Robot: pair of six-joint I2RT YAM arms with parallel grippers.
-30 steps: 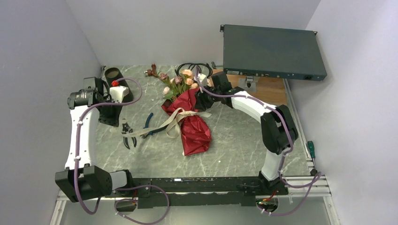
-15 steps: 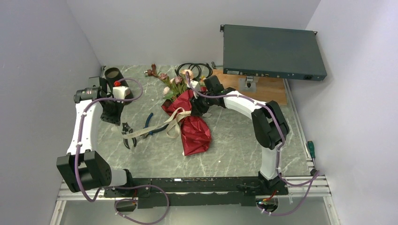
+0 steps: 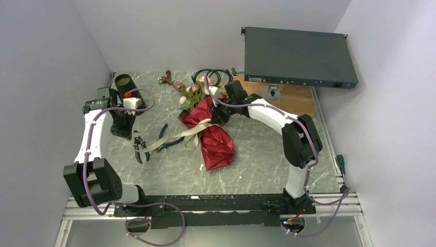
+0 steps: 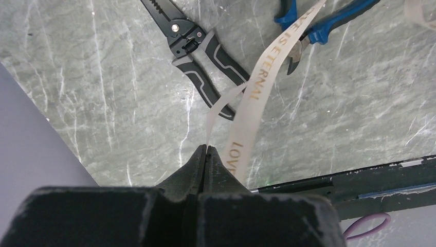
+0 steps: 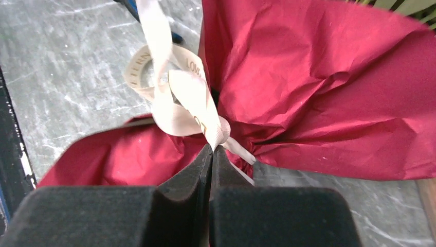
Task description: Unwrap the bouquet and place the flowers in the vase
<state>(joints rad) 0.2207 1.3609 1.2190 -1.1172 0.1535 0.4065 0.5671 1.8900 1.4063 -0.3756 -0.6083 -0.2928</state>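
Risk sits in the ribbon: your left tool clamps its tail, your right tool pinches its knot. Pull unevenly and the bouquet, centred on the surface, drags toward the vase at ten o'clock.

A grey-green marbled table was seen. The bouquet was laid near its middle, and the ribbon was trailed across blue-handled pliers beside black wire strippers. The vase and a coiled black cable were set along the far edge.
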